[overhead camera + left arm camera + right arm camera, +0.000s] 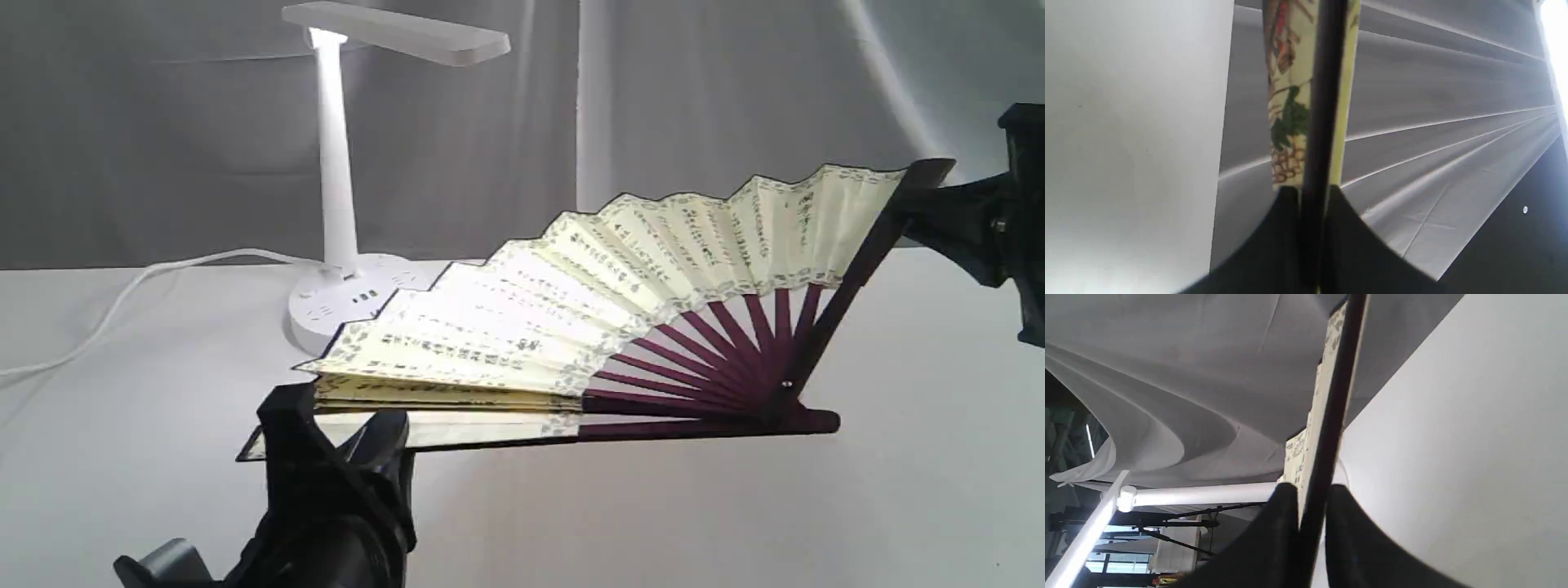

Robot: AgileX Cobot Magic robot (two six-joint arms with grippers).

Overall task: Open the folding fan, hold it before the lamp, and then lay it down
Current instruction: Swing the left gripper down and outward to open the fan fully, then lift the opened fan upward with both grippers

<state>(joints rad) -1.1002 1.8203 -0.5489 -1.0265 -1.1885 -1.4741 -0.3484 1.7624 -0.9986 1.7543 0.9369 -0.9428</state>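
Nearest you, the left gripper (335, 425) is clamping the fan (620, 269) by its lower guard, jaws closed on it. Above the table (898, 490), the fan is hanging spread wide, its left edge overlapping the lamp's base in your exterior view. Behind it, the lamp (335, 163) is standing upright. At right, the right gripper (918, 200) is pinching the upper guard.

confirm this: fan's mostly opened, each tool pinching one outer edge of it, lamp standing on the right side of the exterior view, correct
Not quite: the lamp stands on the left side of the exterior view, behind the folding fan. The rest holds: the fan is mostly opened, with the left tool and the right tool each pinching one outer edge.
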